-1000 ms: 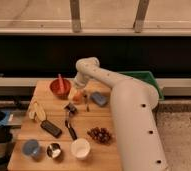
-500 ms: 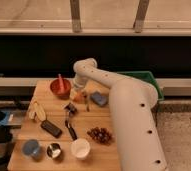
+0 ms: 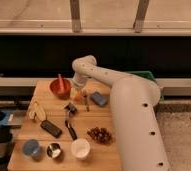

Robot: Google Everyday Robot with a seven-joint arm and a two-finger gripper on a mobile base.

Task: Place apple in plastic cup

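Note:
The apple (image 3: pixel 77 96), small and orange-yellow, sits on the wooden table (image 3: pixel 24 131) at the back, just right of the red bowl (image 3: pixel 60 88). My gripper (image 3: pixel 78 91) is right at the apple, closed, moving up and hiding its top. The plastic cup (image 3: pixel 31 148), short and blue-grey, stands upright at the table's front left corner, far from the gripper. It looks empty.
A metal cup (image 3: pixel 53 150) and a white cup (image 3: pixel 80 148) stand beside the plastic cup. Grapes (image 3: pixel 100 134), a blue sponge (image 3: pixel 98 98), a banana (image 3: pixel 37 111), a black flat object (image 3: pixel 51 128) and a dark tool (image 3: pixel 70 125) lie between. A green bin (image 3: pixel 150 80) sits behind my arm.

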